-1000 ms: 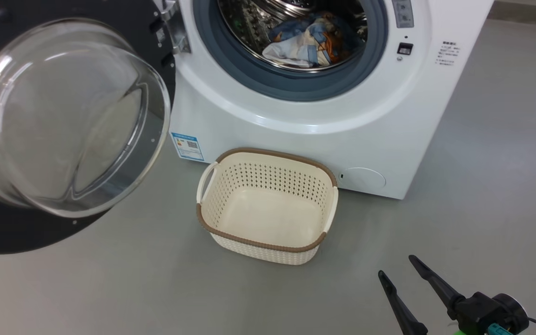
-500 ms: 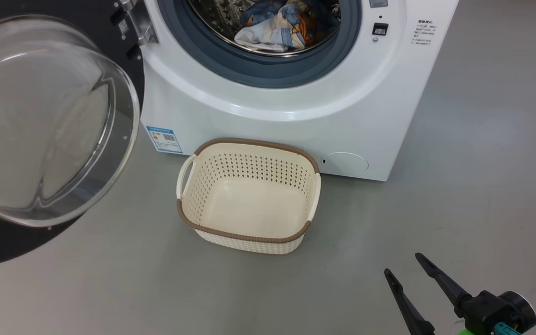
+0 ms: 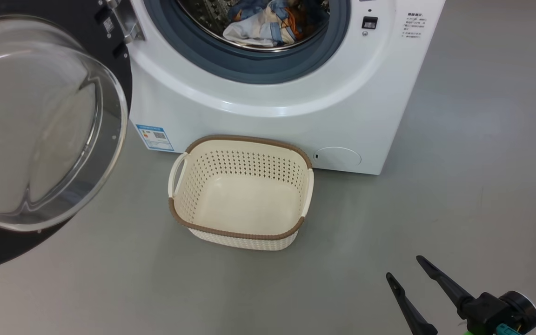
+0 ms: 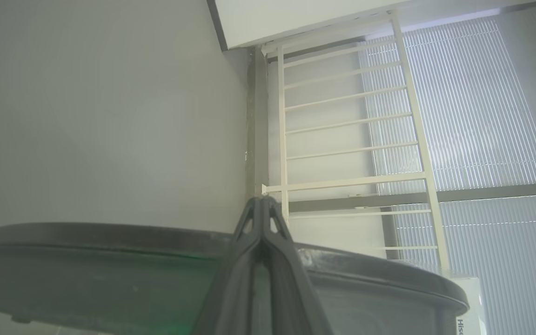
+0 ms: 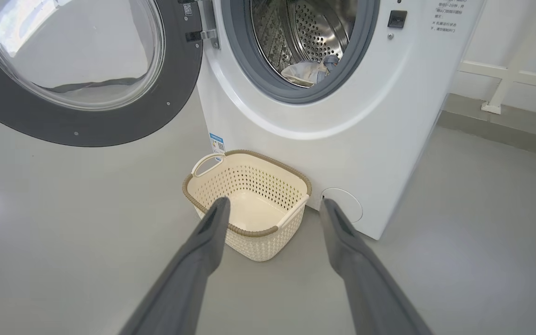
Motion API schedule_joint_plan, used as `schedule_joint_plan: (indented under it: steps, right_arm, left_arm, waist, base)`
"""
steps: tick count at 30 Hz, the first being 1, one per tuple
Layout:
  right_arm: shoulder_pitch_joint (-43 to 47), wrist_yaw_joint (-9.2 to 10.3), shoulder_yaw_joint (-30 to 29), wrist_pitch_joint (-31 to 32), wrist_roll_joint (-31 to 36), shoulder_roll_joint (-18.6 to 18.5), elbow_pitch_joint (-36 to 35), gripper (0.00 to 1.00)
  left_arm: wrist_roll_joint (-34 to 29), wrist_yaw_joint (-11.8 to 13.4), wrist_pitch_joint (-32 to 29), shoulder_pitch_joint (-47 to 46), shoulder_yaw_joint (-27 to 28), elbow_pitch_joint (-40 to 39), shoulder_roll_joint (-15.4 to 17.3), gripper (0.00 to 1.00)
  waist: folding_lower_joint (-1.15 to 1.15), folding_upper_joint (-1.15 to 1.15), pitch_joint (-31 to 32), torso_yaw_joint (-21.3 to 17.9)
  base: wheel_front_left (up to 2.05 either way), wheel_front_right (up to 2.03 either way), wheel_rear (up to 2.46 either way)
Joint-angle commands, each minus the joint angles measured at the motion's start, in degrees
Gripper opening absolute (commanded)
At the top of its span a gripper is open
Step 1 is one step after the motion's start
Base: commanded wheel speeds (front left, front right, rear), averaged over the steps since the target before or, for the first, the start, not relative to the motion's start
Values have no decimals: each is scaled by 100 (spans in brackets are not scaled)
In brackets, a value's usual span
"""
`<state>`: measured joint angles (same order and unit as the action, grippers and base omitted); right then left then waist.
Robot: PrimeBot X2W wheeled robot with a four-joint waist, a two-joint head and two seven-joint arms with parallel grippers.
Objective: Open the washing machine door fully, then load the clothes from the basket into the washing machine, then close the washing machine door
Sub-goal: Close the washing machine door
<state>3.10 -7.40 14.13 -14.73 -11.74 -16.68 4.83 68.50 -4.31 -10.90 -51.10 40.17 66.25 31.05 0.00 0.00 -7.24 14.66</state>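
Door: washing machine door hangs swung wide open on the left of the washing machine, glass bulge facing the head camera, metal hinge right beside the grey seal
Door handling: my guess is stiff and fairly heavy, with a glossy black ring and slick glass, so there's nothing much to pinch, and it only swings on that hinge
Where to take it: I'd go for the black ring at the edge farthest from the hinge, not the glass; a flat push should do, probably firmer at the latch
Clothes: the clothes sit bunched in the steel drum, looks like nothing is draped over the seal
Basket: the basket is empty on the floor, just in front of the machine
Left gripper: left gripper has its fingers pressed together and is holding nothing; a dark curved rim shows right behind them, likely the door's edge, can't tell if touching
Right gripper: right gripper has its fingers spread wide and empty, high above the floor right of the basket, well apart from the door
Stage: loading looks done, only closing left
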Motion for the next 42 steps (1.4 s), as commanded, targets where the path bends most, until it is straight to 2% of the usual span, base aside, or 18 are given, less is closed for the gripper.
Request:
schedule_joint_plan:
  steps: [1, 7, 15, 19, 31, 42]
  right_arm:
    - [15, -9, 117, -27, -116, -140, -149, 100]
    - [3, -9, 77, -27, -120, -229, -191, 100]
    - [-75, -9, 99, -27, -110, -226, -195, 100]
    - [-73, -9, 99, -27, -116, -200, -175, 100]
    - [-107, -9, 149, -27, -110, -153, -147, 100]
    - [-135, -9, 68, -27, -91, 14, -134, 100]
  left_arm:
    - [-73, -9, -101, 11, -40, -95, 417, 0]
    - [-38, -26, -233, -69, -63, -54, 401, 0]
    - [11, -20, -814, -55, -153, 66, 377, 0]
    - [58, -66, -1416, -40, -251, 81, 331, 0]
    - [173, -148, -2295, 95, -343, -61, 290, 0]
    - [203, -166, -3293, 267, -580, -531, 164, 0]
  waist:
    - [0, 0, -61, -18]
    - [0, 0, -183, 5]
    - [0, 0, -259, 28]
    - [0, 0, -252, 77]
    - [0, 0, -165, 107]
    - [0, 0, -86, 190]
  base:
    - [0, 0, 0]
    - [0, 0, 0]
    - [0, 0, 0]
    - [0, 0, 0]
    - [0, 0, 0]
    - [0, 0, 0]
